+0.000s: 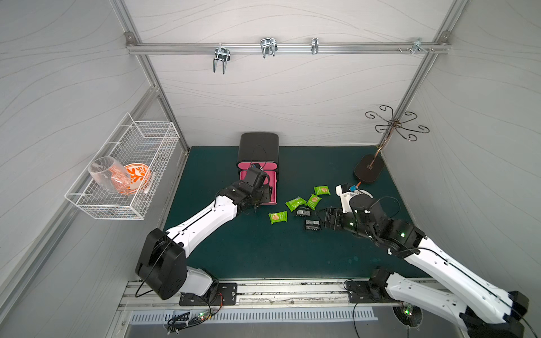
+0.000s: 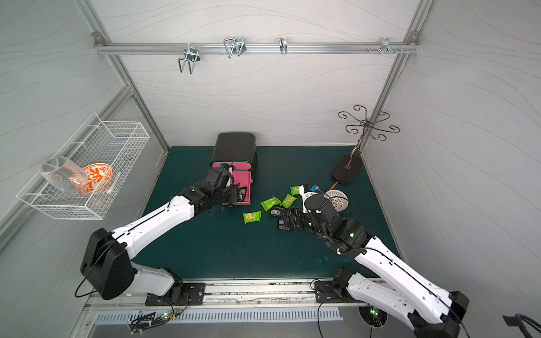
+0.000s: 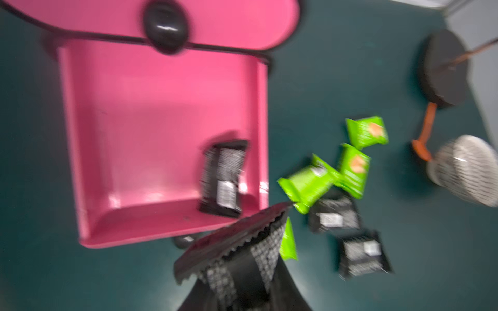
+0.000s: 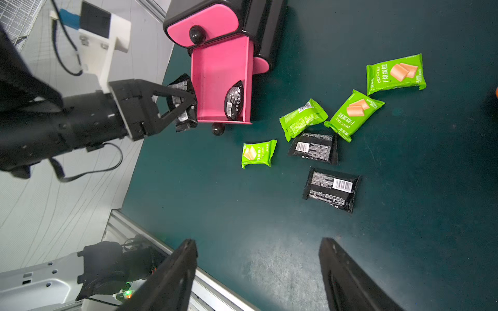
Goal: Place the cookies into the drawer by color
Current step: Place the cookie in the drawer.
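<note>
Dark green mat (image 1: 263, 254) with drawer (image 1: 258, 146), green cookies (image 1: 278, 217), black cookies (image 1: 312, 224), hook stand (image 1: 368, 169).

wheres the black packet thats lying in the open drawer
In the right wrist view the black packet lies inside the open pink drawer, against the side wall nearest the loose green packets, close to the drawer's front.

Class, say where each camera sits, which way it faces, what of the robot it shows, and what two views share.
Top views: high at the front, facing down and back; left arm and right arm show in both.
Right wrist: on the right arm, facing across the teal mat at the open pink drawer; shows the open right tool and the left tool gripping a black sealed packet.
Left wrist: above that drawer, facing down; the held packet mostly hides its tool.
Shared by wrist views: the drawer, bright green packets.
</note>
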### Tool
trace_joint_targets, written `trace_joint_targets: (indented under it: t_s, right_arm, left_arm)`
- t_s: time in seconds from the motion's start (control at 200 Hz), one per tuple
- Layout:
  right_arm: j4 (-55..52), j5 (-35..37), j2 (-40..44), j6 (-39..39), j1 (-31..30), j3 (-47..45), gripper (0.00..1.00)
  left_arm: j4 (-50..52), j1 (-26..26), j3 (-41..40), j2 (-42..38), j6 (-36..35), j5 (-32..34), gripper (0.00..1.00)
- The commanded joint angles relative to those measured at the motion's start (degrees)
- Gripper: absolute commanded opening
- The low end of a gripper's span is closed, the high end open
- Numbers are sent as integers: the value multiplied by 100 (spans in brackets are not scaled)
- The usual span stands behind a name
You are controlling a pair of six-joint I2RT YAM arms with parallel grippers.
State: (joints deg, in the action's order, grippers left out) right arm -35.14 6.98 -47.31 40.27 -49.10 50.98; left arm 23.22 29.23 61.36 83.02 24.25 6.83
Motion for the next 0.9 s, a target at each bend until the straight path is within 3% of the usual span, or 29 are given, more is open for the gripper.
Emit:
trace_joint_targets:
  t_s: [0.0, 0.115, 0.215, 0.45, 0.65, 0.765, 0.83, 0.895]
  right_arm:
    - [-85, -2, 161, -21, 20, 8, 76]
    - [-202, 62, 295, -31, 23, 2, 76]
    - [-307, 110, 386, -30, 16, 0, 76]
    - [-392, 172, 503, 22, 22, -61, 76]
    - [-262, 130, 401, 34, 18, -71, 76]
    - [-185, 97, 295, 42, 20, -71, 76]
    - [-112, 106, 258, 39, 15, -88, 76]
    - [-65, 141, 231, 41, 23, -97, 76]
  left_arm:
    - [-448, -329, 175, 340, -440, 1, 25]
    - [-679, -509, 321, 809, -525, -241, 32]
    - [-689, -541, 528, 1105, -544, 68, 40]
    - [-827, -550, 642, 1102, -633, 150, 72]
    - [-644, -550, 518, 507, -417, 16, 74]
    - [-825, -513, 331, 19, 92, -760, 73]
    - [-1128, -328, 112, -219, 409, -1108, 73]
    - [-1278, 103, 3, -370, 393, -1053, 72]
